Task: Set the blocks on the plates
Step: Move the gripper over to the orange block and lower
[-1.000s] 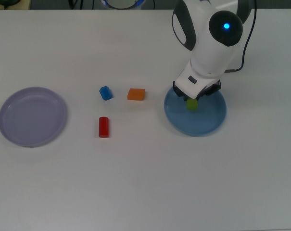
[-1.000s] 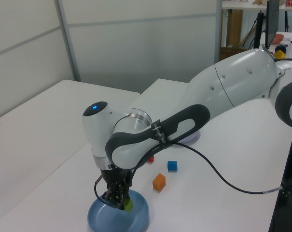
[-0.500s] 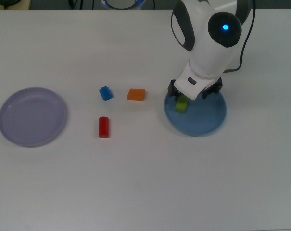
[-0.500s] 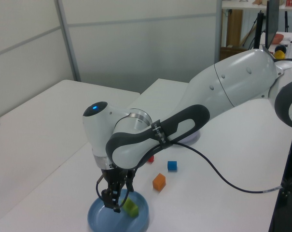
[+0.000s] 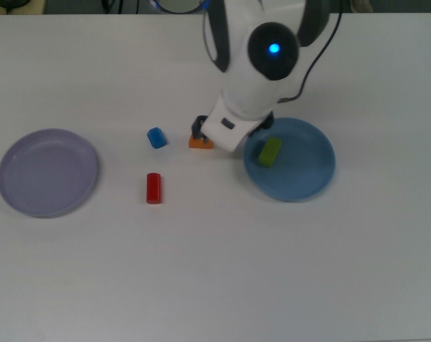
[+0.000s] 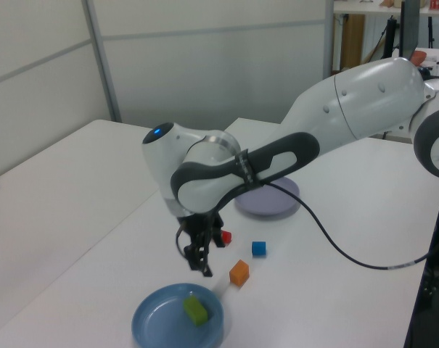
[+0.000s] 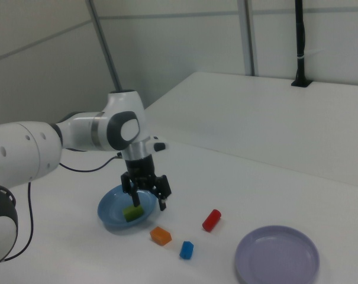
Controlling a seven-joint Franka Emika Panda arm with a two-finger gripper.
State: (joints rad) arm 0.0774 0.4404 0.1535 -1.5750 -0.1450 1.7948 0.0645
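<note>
The lime-green block (image 5: 269, 151) lies loose inside the blue plate (image 5: 311, 174). My gripper (image 6: 199, 259) hangs open and empty above the table, between that plate and the orange block (image 6: 239, 272). In the top view the arm covers part of the orange block (image 5: 198, 143). The blue block (image 5: 156, 137) and the red cylinder (image 5: 153, 188) lie further toward the top view's left. The lavender plate (image 5: 48, 172) sits empty at the top view's far left. In the right view the gripper (image 7: 146, 198) hovers just over the blue plate's (image 7: 107, 219) edge.
The white table (image 5: 215, 271) carries only the plates and blocks. A black cable (image 6: 335, 254) runs from the arm across the table in the left view. A dark post (image 7: 299, 47) stands at the table's far edge in the right view.
The gripper opened and let the lime-green block fall onto the blue plate, then rose and swung to the top view's left, over the orange block.
</note>
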